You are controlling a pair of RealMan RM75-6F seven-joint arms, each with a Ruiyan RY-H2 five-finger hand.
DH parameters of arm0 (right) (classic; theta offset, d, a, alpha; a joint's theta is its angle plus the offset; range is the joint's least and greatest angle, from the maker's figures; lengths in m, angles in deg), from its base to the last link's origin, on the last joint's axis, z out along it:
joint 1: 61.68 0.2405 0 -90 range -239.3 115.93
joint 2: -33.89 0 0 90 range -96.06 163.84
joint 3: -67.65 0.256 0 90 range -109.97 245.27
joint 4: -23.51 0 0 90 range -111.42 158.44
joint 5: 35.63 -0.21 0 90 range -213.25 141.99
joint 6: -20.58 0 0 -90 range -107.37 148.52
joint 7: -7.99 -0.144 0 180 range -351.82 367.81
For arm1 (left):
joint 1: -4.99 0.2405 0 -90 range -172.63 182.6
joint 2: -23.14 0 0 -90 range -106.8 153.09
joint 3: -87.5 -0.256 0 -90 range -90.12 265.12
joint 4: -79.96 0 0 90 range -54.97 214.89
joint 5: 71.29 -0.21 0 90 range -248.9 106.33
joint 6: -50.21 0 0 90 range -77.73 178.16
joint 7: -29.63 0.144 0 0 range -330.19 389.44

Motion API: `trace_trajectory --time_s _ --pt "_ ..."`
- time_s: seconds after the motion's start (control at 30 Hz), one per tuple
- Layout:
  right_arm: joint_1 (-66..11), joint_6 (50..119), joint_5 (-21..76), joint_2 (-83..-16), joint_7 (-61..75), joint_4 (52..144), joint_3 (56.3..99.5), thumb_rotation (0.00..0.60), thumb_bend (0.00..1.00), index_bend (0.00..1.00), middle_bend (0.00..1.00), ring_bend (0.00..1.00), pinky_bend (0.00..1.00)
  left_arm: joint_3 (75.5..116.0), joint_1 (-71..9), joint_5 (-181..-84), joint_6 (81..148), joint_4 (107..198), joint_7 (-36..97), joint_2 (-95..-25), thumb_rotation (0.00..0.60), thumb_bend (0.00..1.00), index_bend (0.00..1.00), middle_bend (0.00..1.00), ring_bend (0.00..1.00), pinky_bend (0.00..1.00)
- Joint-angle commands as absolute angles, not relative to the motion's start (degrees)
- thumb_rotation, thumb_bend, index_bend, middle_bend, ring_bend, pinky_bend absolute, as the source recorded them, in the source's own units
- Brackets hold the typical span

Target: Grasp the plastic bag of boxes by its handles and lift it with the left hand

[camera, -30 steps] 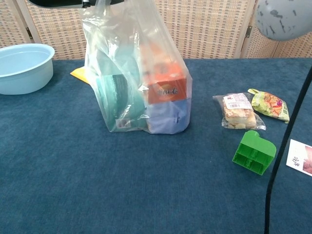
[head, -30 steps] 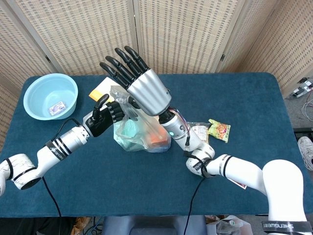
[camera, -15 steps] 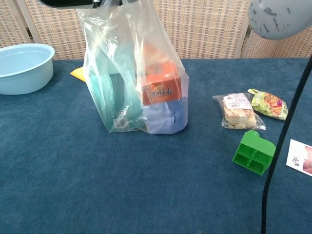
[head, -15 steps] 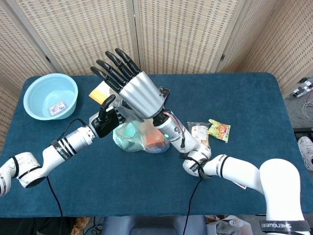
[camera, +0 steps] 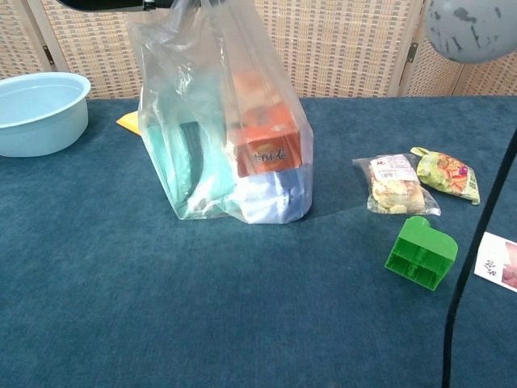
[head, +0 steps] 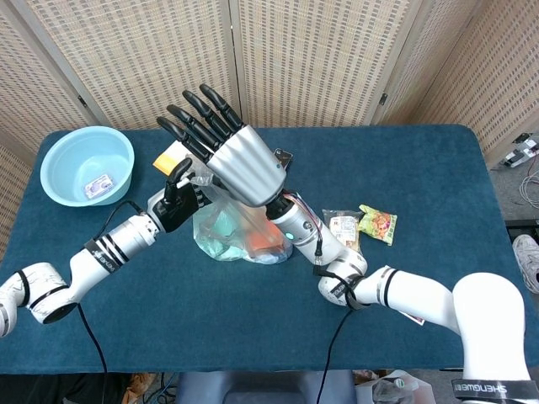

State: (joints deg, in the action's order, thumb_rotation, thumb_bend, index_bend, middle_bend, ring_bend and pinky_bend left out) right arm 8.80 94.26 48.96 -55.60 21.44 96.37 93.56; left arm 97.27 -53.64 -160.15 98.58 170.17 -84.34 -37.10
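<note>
Left hand [head: 177, 204] reaches in from the left at the top of the plastic bag [camera: 220, 137], fingers curled around the gathered handles, thumb sticking up; it holds the bag by its handles. Right hand [head: 229, 145] is raised above the bag, palm side away from the head camera, fingers spread wide and straight, gripping nothing. The bag is upright near the middle of the table [camera: 161, 323]; in the chest view its bottom looks to be touching the blue cloth or only just off it, cannot tell which. Inside the bag: a teal box [camera: 194, 166] at left, an orange box [camera: 265, 147] at right, a pale blue box [camera: 271, 198] under the orange one. Light blue bowl [head: 87, 164] at the far left of the table holds one small packet [head: 98, 186]. Two snack packets [camera: 396, 184] and a green block [camera: 421, 252] lie to the right of the bag, well apart from it.
</note>
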Motion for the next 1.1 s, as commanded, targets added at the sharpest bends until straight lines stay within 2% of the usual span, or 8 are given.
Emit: trace_trajectory --time_s 0.03,0.5,1.1 --pt "8.82 94.15 48.83 -55.62 21.57 96.56 93.51 0.600 0.00 0.09 0.13 0.02 0.07 97.62 -53.36 -159.74 98.83 170.84 -83.98 -37.14 0.033 0.20 0.23 0.28 0.23 0.17" --pt "9.54 94.17 48.65 -56.02 22.83 97.33 93.92 0.600 0.00 0.08 0.13 0.01 0.07 97.79 -54.07 -161.15 99.06 170.39 -88.76 -38.70 0.050 0.20 0.22 0.24 0.22 0.16" --pt "7.40 94.62 49.97 -54.21 25.82 101.62 91.64 0.600 0.00 0.08 0.13 0.01 0.07 100.62 -53.66 -155.60 98.12 171.34 -90.66 -40.43 0.074 0.20 0.20 0.22 0.22 0.16"
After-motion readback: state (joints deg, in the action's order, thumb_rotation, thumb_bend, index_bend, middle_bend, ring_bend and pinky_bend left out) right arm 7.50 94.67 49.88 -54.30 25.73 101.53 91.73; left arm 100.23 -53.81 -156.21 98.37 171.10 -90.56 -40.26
